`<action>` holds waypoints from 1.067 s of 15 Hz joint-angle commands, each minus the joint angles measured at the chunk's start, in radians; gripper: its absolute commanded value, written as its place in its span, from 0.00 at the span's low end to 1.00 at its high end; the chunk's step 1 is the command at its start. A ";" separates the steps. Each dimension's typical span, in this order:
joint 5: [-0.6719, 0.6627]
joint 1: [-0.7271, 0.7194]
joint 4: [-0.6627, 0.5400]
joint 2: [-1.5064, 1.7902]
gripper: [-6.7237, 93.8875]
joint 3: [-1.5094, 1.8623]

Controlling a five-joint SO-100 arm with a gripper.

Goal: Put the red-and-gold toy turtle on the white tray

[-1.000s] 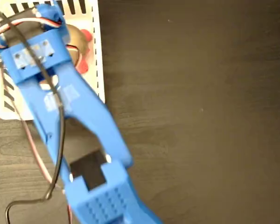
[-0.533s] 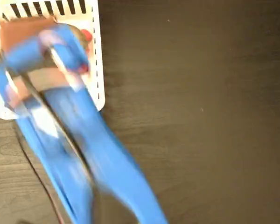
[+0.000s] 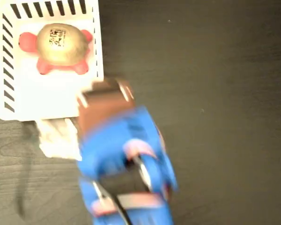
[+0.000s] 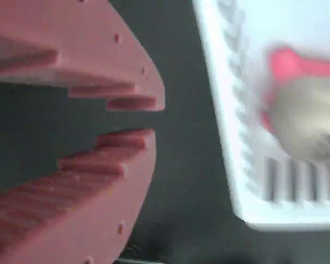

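tray: white tray (image 3: 47, 101) top left of the fixed view, on the dark tabletop (image 3: 215, 93)
turtle: red-and-gold toy turtle (image 3: 60, 45) sits inside the tray, upright, near its upper rim; touches nothing else
end effector (image 4: 133, 118): empty; fingers slightly apart with a narrow gap in the wrist view; outside the tray
arm: blue arm (image 3: 126, 164) motion-blurred below the tray
risk: the arm could clip the tray's near corner and shift it; turtle looks placed
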 commanded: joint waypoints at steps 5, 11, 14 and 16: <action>-0.008 -0.003 0.006 0.449 0.07 0.410; -0.017 -0.005 0.161 0.660 0.07 0.532; -0.014 0.038 0.176 0.683 0.07 0.535; -0.012 0.043 0.176 0.683 0.07 0.535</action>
